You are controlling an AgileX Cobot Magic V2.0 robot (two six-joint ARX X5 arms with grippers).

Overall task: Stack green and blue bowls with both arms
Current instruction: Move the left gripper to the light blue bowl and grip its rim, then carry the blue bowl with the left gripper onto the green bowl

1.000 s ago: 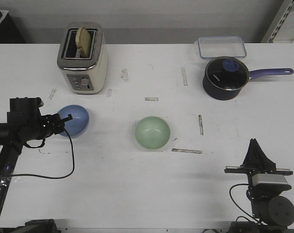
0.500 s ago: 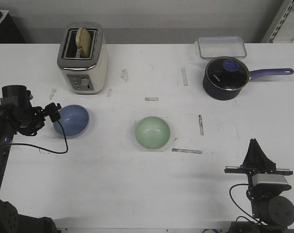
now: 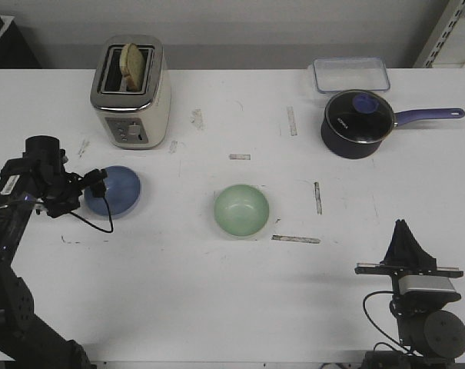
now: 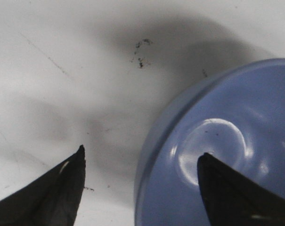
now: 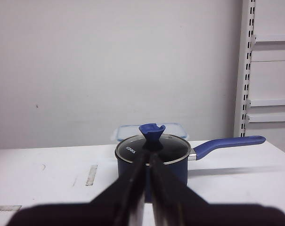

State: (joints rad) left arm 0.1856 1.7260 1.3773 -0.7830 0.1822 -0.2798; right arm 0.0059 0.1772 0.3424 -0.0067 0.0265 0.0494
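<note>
The blue bowl [image 3: 115, 191] stands upright on the white table at the left. My left gripper [image 3: 95, 189] is open and straddles the bowl's left rim. In the left wrist view one fingertip [image 4: 69, 181] is outside the blue bowl [image 4: 227, 150] and the other is over its inside. Whether the fingertips touch the bowl I cannot tell. The green bowl [image 3: 241, 211] stands alone near the table's middle. My right gripper [image 3: 405, 234] is shut and empty, parked at the front right, far from both bowls. Its shut tips [image 5: 148, 157] show in the right wrist view.
A toaster [image 3: 131, 92] with bread stands at the back left. A dark navy saucepan [image 3: 359, 123] with a lid and long handle stands at the back right, with a clear lidded container [image 3: 350, 74] behind it. Tape strips mark the table.
My left arm has come lower and turned downward. The blue bowl still lies flat. My left gripper now straddles its left rim. The right arm has not moved.
</note>
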